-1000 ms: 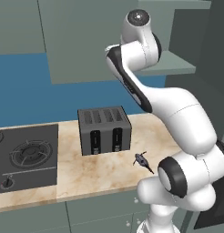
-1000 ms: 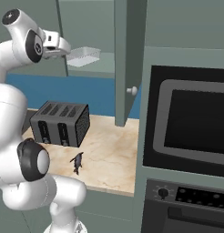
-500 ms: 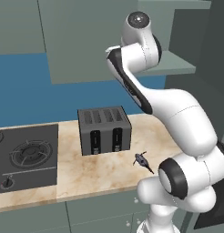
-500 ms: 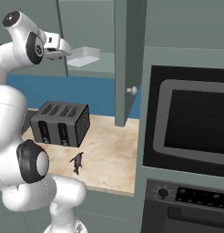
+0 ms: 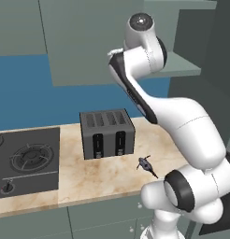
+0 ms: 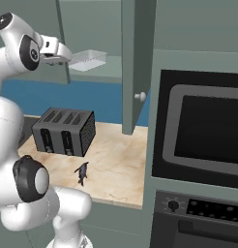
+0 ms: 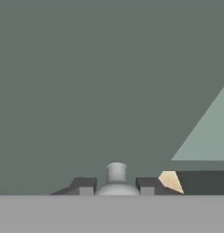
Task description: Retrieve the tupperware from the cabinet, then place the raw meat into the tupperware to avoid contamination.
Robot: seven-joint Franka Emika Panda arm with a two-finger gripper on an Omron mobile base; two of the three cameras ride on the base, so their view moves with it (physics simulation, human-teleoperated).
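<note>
The cabinet (image 6: 135, 58) stands open, and a clear shallow tupperware (image 6: 90, 59) sits at its shelf level. My gripper (image 6: 70, 57) reaches in from the left and is at the left cabinet door's knob. In the hand view the door's pale round knob sits between the two fingertips (image 7: 84, 185) of my gripper (image 7: 116, 187), facing the grey-green cabinet door. The raw meat (image 6: 82, 173), a tiny dark lump with a thin tail, lies on the marble counter in front of the toaster; the left base view shows the raw meat (image 5: 145, 164) near the arm's base.
A dark four-slot toaster (image 5: 107, 134) stands mid-counter, below the gripper. A gas stove (image 5: 25, 161) lies at the left. The open cabinet door with its round knob (image 6: 139, 96) hangs over the counter's right end. A built-in oven (image 6: 203, 131) fills the right side.
The jaws are around the left cabinet door's knob. The arm has moved back and a little down; the tupperware stays where it was.
</note>
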